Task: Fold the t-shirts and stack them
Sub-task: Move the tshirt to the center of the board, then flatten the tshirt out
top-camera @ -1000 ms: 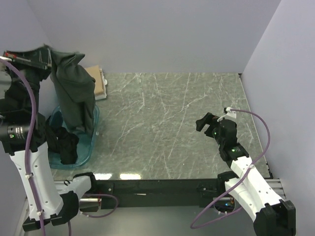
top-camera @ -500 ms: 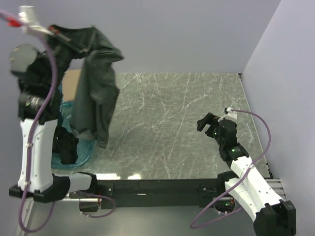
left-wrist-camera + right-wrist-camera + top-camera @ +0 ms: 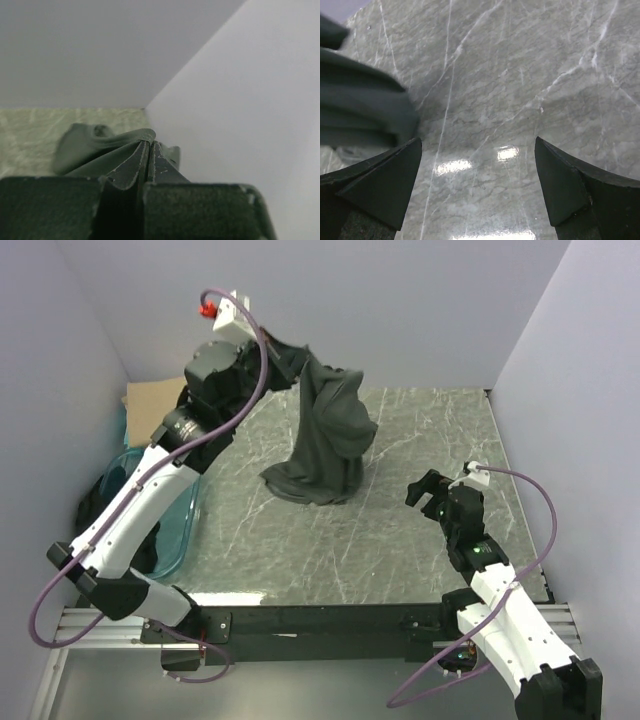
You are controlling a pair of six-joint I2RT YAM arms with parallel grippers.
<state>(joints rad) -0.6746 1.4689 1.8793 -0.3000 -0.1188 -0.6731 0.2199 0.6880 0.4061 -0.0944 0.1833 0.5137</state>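
A dark charcoal-grey t-shirt (image 3: pixel 330 435) hangs bunched from my left gripper (image 3: pixel 290 352), which is shut on its top edge high over the back middle of the table. The shirt's lower end rests crumpled on the marble. In the left wrist view the fingers (image 3: pixel 150 146) pinch a fold of that shirt (image 3: pixel 90 145). A tan t-shirt (image 3: pixel 150 400) lies flat at the back left. Black t-shirts (image 3: pixel 95 502) sit in the tub, partly hidden by my left arm. My right gripper (image 3: pixel 432 490) hovers open on the right, its fingertips (image 3: pixel 477 145) apart over bare marble, the grey shirt (image 3: pixel 360 105) to its left.
A translucent teal tub (image 3: pixel 178 530) stands at the left front of the table. Lilac walls close in the back and both sides. The marble table (image 3: pixel 420 430) shows bare on its right half and along the front.
My left arm swung from above the tub to the right, carrying the grey shirt to the table's middle, where its lower end now touches down. The right gripper barely moved.
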